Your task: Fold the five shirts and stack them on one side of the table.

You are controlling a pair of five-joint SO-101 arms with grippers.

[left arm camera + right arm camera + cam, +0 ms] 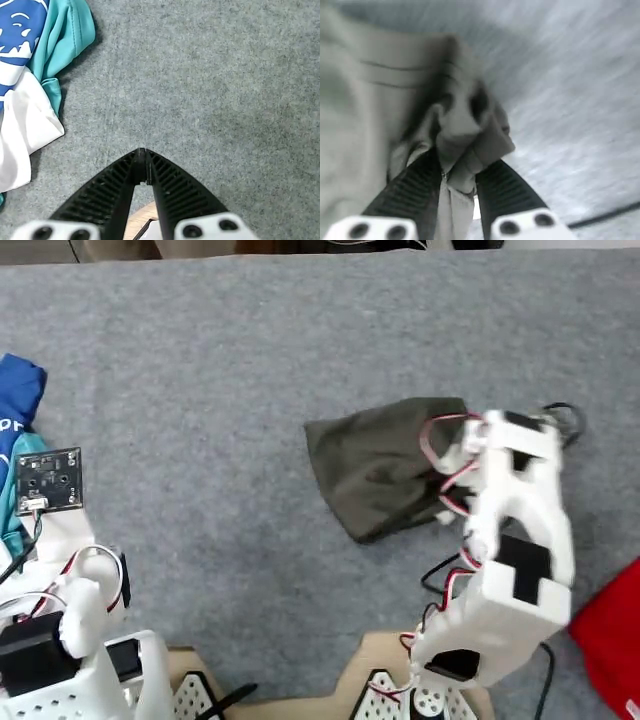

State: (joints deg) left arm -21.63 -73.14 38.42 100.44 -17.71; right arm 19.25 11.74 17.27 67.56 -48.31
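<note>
An olive-grey shirt [385, 468] lies bunched on the grey table [250, 370] right of centre. My right gripper [456, 172] is shut on a gathered edge of the olive-grey shirt [395, 100], at the shirt's right side under the white arm [510, 530]. My left gripper [142, 167] is shut with nothing in it, hovering over bare felt near the table's front left. A blue, teal and white shirt pile [30, 65] lies beside it; the same pile [15, 430] sits at the left edge. A red shirt [612, 635] lies at the right edge.
The grey felt reaches to the far edge, with open room across the back and middle. A black cable [562, 420] loops behind the right arm. Both arm bases [400, 690] stand at the front edge.
</note>
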